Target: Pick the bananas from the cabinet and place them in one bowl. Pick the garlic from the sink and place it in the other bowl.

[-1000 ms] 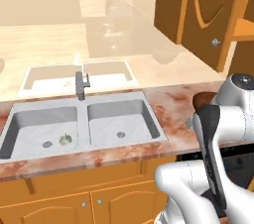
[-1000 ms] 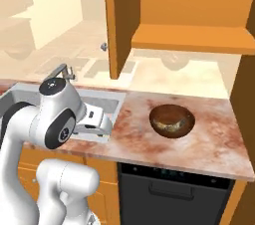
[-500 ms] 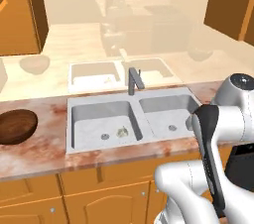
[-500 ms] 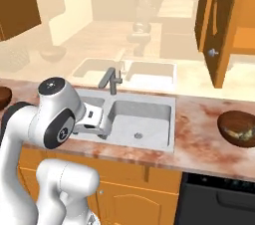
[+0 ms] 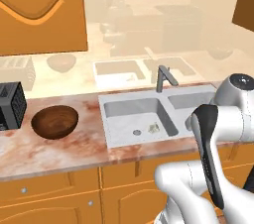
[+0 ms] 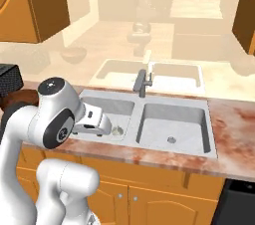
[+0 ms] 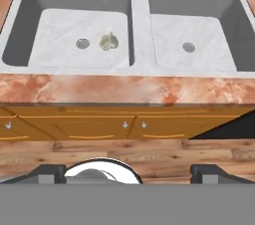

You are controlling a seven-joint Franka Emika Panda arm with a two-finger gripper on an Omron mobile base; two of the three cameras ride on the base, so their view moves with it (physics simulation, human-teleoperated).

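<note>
Garlic [image 7: 108, 41], a small pale cream-grey lump, lies on the floor of the left basin of the grey steel double-basin sink [image 7: 139, 25], just beside that basin's round drain [image 7: 82, 44] on the side nearer the divider. From the left base view the same lump [image 5: 153, 128] sits close to the drain, toward the basin's front edge. An angular grey faucet [image 5: 163, 77] stands at the sink's back rim, over the divider between the two basins.

On the mottled pink-brown stone counter [image 5: 59, 148], left of the sink and well apart from it, rests a dark brown round wooden bowl [image 5: 54, 121]. A black boxy appliance [image 5: 11, 104] stands near the counter's left end, just beyond the bowl.

The two-finger gripper [image 7: 128, 174] hangs in front of the counter's front edge, out over the orange-brown cabinet fronts [image 7: 99, 127], looking down at the sink. Its dark fingertips [image 7: 45, 173] stand spread wide apart, holding nothing, well away from the garlic.

An orange-brown wooden wall cabinet door [image 5: 39, 10] with an arched panel hangs above the counter's left part.
</note>
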